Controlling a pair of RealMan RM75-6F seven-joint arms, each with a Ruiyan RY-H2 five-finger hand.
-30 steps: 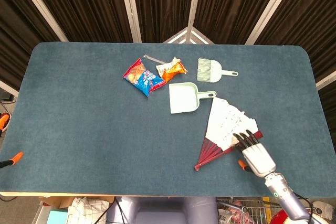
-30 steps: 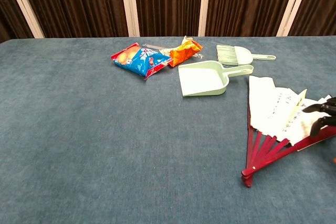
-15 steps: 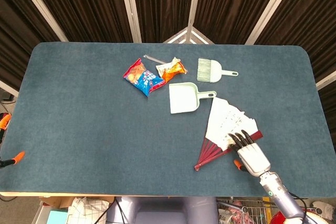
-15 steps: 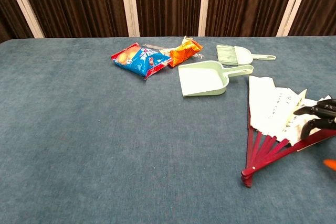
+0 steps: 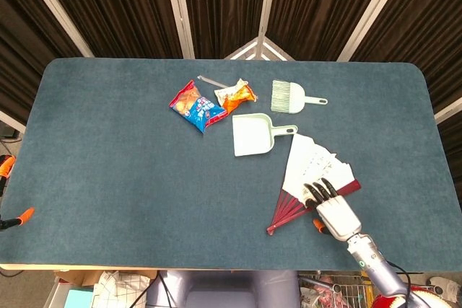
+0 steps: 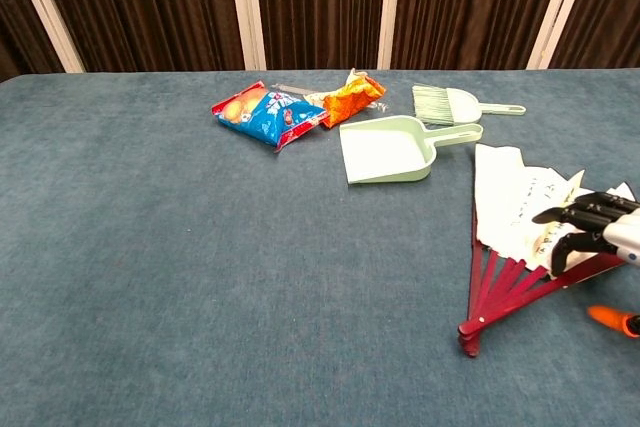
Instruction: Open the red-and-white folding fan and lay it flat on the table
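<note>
Sliding leftward over the last second, right hand (image 5: 334,212) now hovering at the red-and-white folding fan (image 5: 312,175), fingers (image 6: 572,213) apart, gripping nothing. Lying part-spread near the table's (image 5: 108,164) right front, ribs running front-left to back-right; left hand at the table's left edge.

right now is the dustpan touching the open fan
Apart. The head view shows a strip of blue table between the dustpan and the fan; the chest view shows the same gap below the dustpan's handle.
</note>
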